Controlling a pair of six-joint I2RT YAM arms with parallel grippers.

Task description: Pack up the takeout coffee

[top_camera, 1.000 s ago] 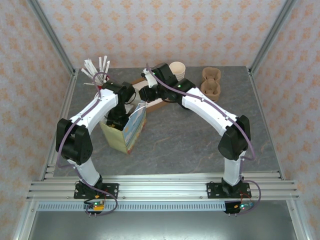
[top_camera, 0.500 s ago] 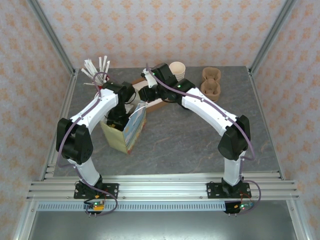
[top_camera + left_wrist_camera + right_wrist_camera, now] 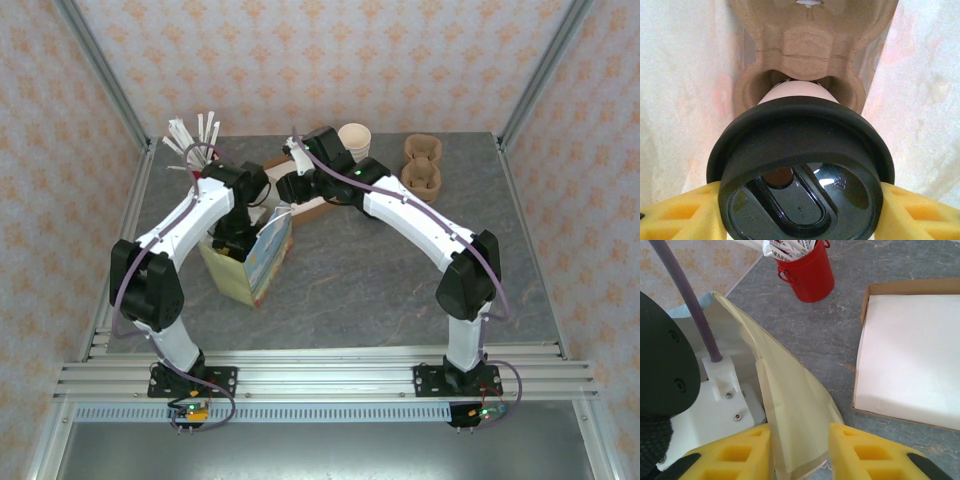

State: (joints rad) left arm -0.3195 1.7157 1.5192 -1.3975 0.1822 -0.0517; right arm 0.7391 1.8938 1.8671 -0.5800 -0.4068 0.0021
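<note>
The takeout coffee [image 3: 800, 170], a cream cup under a round black lid, is inside the paper bag [image 3: 250, 265]. Its base sits in a hole of a brown cardboard carrier [image 3: 812, 45] at the bag's bottom. My left gripper [image 3: 800, 215] is down in the bag [image 3: 236, 232], shut on the lid, with a yellow finger [image 3: 680, 215] pressed to each side. My right gripper [image 3: 800, 450] hangs at the bag's rim [image 3: 288, 192] with its jaws open. The bag's upper edge [image 3: 790, 405] stands loose between the fingers.
A red bucket of sachets [image 3: 810, 272] stands behind the bag. A shallow cardboard box lined with white [image 3: 910, 355] lies to the bag's right. At the back are a stack of cream cups [image 3: 354, 138] and spare brown carriers [image 3: 422, 165].
My right gripper's jaws have spread apart and let go of the bag's edge. The left gripper stays shut on the coffee, hardly moved.
</note>
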